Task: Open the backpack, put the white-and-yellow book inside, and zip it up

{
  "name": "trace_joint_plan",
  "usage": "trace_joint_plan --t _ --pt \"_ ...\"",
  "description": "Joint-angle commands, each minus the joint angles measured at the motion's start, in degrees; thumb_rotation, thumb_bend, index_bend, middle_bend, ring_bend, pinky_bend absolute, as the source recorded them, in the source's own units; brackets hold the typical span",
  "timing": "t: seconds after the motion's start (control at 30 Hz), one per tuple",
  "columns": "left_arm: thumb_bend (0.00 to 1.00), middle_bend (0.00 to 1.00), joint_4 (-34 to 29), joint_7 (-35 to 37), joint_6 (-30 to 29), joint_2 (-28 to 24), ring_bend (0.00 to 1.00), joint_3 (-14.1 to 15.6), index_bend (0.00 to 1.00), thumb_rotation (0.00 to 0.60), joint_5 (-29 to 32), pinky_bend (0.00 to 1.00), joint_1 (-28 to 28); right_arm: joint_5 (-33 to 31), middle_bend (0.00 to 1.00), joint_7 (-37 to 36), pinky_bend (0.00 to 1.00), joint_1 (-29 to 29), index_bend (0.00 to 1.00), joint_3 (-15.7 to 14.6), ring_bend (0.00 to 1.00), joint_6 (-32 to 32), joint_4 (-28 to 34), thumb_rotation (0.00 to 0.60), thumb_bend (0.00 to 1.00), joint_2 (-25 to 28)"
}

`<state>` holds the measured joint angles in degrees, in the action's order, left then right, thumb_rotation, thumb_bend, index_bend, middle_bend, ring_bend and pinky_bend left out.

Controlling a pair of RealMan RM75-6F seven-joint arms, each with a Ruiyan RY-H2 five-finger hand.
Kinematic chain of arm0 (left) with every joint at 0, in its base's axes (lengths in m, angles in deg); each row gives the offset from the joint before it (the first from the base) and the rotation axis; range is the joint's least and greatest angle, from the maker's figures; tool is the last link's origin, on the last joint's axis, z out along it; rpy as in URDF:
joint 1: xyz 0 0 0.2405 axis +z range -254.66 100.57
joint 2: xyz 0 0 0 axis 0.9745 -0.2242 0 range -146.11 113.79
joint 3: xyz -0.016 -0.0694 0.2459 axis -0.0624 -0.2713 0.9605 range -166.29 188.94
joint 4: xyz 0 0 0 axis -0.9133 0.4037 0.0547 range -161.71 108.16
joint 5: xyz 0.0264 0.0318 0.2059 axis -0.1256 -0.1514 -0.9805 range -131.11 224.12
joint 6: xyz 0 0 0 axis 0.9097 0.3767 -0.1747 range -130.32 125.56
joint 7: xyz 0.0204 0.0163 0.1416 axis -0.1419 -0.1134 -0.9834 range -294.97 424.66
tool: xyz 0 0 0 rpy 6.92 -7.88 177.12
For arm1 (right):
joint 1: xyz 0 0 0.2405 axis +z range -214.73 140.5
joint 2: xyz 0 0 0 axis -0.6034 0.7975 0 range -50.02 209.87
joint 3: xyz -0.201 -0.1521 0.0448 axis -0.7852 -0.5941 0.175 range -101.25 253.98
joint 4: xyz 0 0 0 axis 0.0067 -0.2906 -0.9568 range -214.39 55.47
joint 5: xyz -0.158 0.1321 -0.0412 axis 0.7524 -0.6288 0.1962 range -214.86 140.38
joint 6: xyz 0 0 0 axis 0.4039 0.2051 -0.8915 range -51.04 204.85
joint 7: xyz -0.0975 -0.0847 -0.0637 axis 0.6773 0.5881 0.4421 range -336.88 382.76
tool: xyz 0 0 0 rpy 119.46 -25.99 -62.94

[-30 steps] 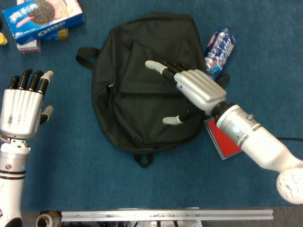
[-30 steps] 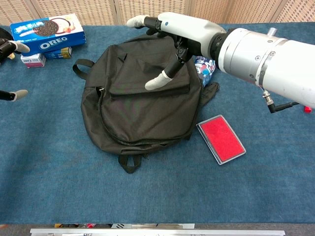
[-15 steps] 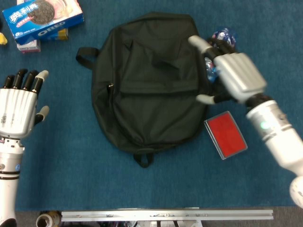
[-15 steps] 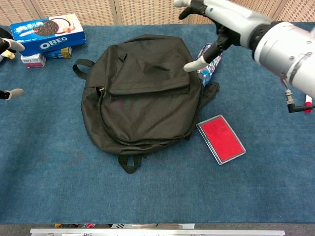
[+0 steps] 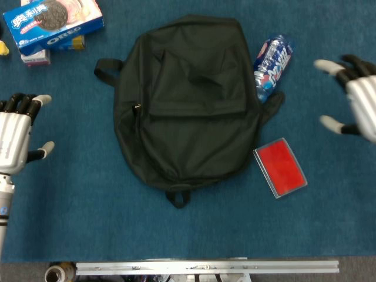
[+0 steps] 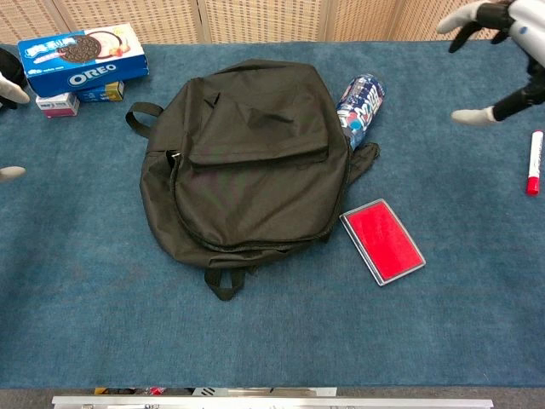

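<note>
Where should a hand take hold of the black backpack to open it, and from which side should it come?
Likely at the small zipper pull on the backpack edge nearest the left hand, pinched from that side. The bag lies flat and zipped, and the seam curves down from there.

The head view looks almost straight down on the blue tabletop (image 5: 70,217) from above, its near edge and a metal rail (image 5: 205,267) along the bottom of the frame. The chest view sits lower and looks forward across the same surface at a slant, so a slatted screen (image 6: 255,17) behind the table shows along the top. Both stand at middling range and share the middle of the table: the black backpack (image 5: 185,100), the blue bottle (image 5: 273,61) beside it, the red case (image 5: 281,167) and the cookie box (image 5: 53,24) at far left.
</note>
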<state>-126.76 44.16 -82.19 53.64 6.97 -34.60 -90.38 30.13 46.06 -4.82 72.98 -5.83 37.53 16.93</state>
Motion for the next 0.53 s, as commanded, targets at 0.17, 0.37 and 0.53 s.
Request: trace_joint_plan --t 0.17,0.37,0.53 --pt "0.05 0.32 -2.03 6.34 -4.09 -2.94 0.24 1.28 0.27 0.6 -2.39 0.34 3.2 7.16 0.33 -7.31 0.25 -10.17 0.23 -3.8 0.16 -7.23 -7.67 0.6 0.12 1.33" --pt "0.05 0.32 -1.33 8.28 -7.69 -3.51 0.24 2.89 0.29 0.6 -5.02 0.34 5.88 8.23 0.34 -13.56 0.25 -15.91 0.23 -3.31 0.16 -10.21 -10.46 0.6 0.1 1.28" --pt "0.05 0.32 -1.53 8.6 -8.94 -4.12 0.24 3.87 0.3 0.6 -5.66 0.34 7.49 9.29 0.34 -14.9 0.25 -18.26 0.23 -2.43 0.17 -10.38 -10.84 0.6 0.1 1.89"
